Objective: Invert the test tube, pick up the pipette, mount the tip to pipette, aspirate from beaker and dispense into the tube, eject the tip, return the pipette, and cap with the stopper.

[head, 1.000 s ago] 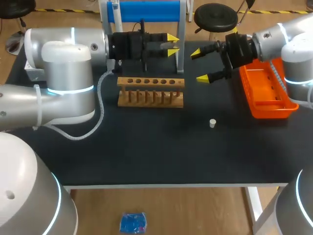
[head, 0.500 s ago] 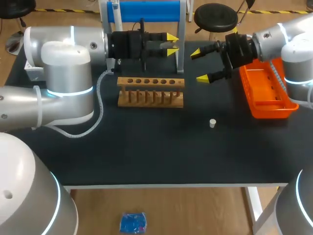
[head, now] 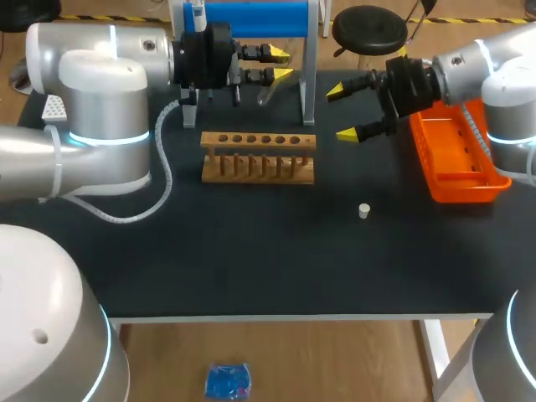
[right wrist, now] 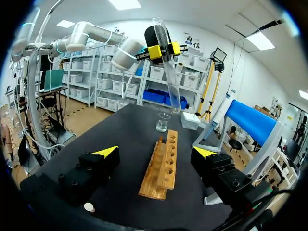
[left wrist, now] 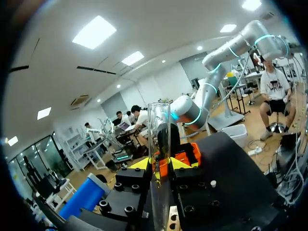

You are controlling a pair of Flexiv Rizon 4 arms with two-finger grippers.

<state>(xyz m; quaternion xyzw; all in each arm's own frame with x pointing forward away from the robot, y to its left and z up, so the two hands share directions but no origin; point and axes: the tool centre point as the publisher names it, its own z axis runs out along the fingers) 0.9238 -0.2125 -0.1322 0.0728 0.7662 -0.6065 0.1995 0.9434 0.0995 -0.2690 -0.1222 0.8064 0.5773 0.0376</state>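
Observation:
My left gripper (head: 280, 65) is shut on a clear glass test tube (head: 266, 94), held in the air behind the wooden rack (head: 258, 157). In the left wrist view the tube (left wrist: 159, 125) stands between the yellow tips of the left gripper (left wrist: 160, 166) and sticks out well past them. The right wrist view shows the tube (right wrist: 169, 82) slanting in the left gripper (right wrist: 162, 49) above the rack (right wrist: 161, 166). My right gripper (head: 342, 112) hangs open and empty to the right of the rack. A small white stopper (head: 364, 210) lies on the mat.
An orange tray (head: 456, 155) lies at the table's right edge under my right arm. A blue pipette stand (head: 255, 18) rises at the back. A glass beaker (right wrist: 163, 121) and a white box (right wrist: 190, 120) stand beyond the rack's far end.
My left arm has turned its wrist and drawn back and to the left, so the tube now slants out below the fingers. The right arm has not moved.

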